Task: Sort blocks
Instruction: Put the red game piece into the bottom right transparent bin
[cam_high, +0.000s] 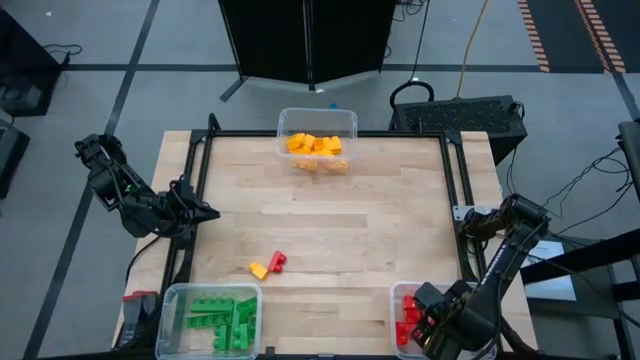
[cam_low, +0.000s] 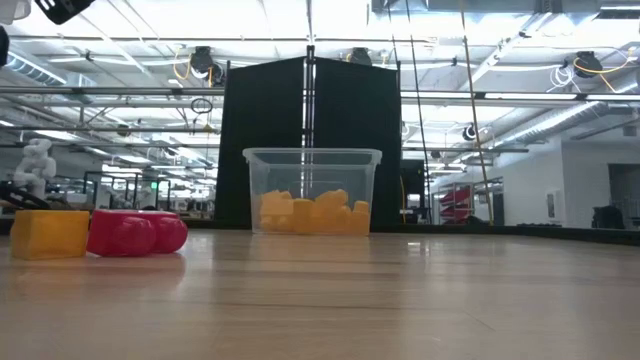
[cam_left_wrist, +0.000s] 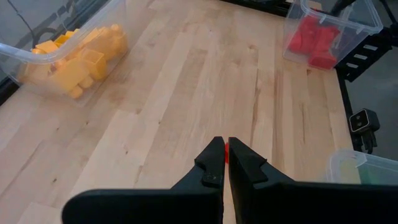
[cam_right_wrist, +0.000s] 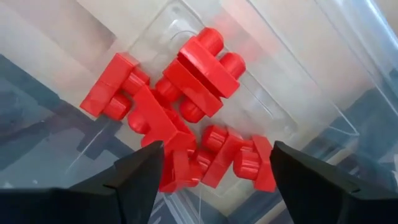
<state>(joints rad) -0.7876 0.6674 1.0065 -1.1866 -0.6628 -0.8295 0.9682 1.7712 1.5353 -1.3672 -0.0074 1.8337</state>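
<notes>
Three clear bins (cam_high: 317, 120) sit at the wooden worktop's (cam_high: 380, 220) edges. A black panel (cam_high: 305, 40) stands behind, beside a dark case (cam_high: 470, 115).

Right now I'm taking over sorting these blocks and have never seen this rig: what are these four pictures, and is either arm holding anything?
Two dark robot arms work at a wooden table. The high view looks straight down, the low view looks level across the tabletop, and each wrist view looks past that arm's own fingers.

Three clear bins sit at the table's edges: a yellow bin at the far edge, a green bin at the near left, a red bin at the near right. Two loose blocks lie touching on the table: a yellow block and a red block.

The left end effector waits at the left edge, shut and empty. The right end effector hangs open over the red bricks in their bin, holding nothing.
</notes>
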